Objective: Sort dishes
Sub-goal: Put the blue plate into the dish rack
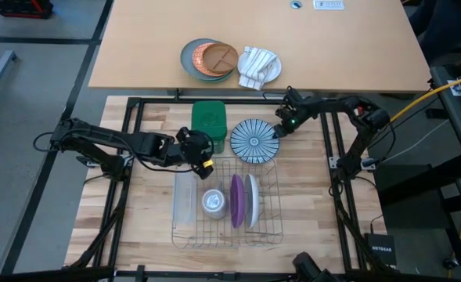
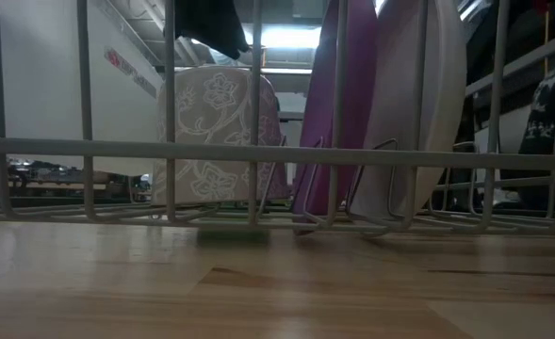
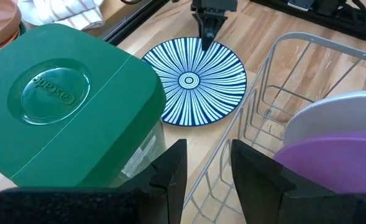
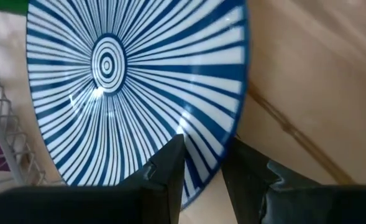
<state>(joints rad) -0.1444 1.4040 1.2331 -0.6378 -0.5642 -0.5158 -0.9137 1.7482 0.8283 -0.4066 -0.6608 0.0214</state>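
Note:
The striped plate (image 1: 253, 141) (image 3: 192, 81) (image 4: 108, 74) lies flat on the wooden table, just beyond the wire dish rack (image 1: 187, 227). The purple plate (image 1: 236, 201) (image 2: 338, 104) and the plain white plate (image 1: 251, 200) (image 2: 418, 94) stand on edge side by side in the rack's slots. My right gripper (image 1: 279, 130) (image 4: 204, 146) is at the striped plate's far right rim, still part open. My left gripper (image 1: 204, 157) (image 3: 209, 146) hovers over the rack's far left corner beside a green container (image 1: 208, 119), with a narrow gap between its fingers and nothing in them. My right gripper has the striped plate's rim (image 4: 210, 130) on its far right side between its two fingers. One finger (image 4: 167, 168) is over the plate's face and the other (image 4: 248, 171) is at the rim's outer edge. The fingers point steeply down from above. The plate rests on the table.
A floral cup (image 1: 213, 202) (image 2: 216, 132) stands in the rack left of the purple plate. The green lidded container (image 3: 64, 106) sits just left of the striped plate. On the far table are a grey plate, an orange-brown divided plate (image 1: 216, 56) and a white plate with a cloth (image 1: 259, 66).

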